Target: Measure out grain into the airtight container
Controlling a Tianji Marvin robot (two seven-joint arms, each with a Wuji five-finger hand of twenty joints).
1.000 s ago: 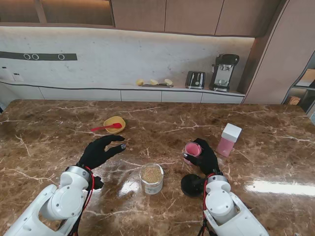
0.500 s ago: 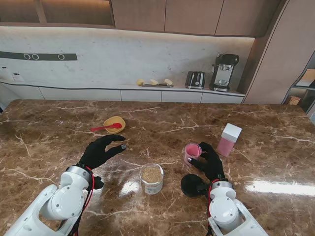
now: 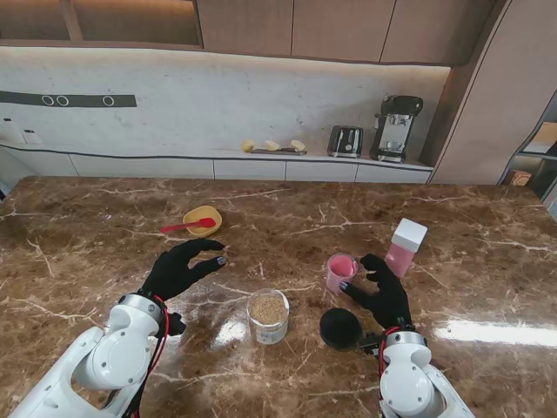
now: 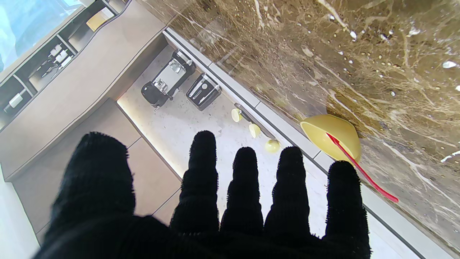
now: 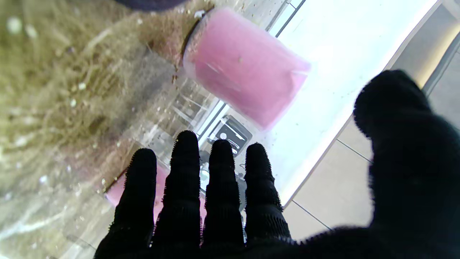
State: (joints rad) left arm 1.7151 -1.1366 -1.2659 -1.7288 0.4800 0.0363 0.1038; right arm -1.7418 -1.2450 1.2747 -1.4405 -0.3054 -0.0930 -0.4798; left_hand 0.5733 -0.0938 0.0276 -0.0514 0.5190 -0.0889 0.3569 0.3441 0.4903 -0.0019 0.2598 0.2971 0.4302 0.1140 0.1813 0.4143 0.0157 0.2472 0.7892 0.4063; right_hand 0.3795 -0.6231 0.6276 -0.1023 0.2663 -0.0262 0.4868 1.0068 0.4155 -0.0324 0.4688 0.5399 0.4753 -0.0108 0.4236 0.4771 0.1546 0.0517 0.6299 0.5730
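A clear jar of brown grain stands uncovered at the middle of the table, with its black lid lying to its right. A pink cup stands upright just beyond the lid. My right hand is open beside the cup on its right, fingers spread and apart from it. My left hand hovers open to the left of the jar and holds nothing. Whether anything is inside the cup cannot be made out.
A pink box with a white cap stands right of my right hand. A yellow bowl holding a red spoon sits beyond my left hand. Toaster and coffee machine stand on the far counter.
My right hand has drawn back from the pink cup to the right, nearer to me. The cup now stands alone. My left hand has not moved.
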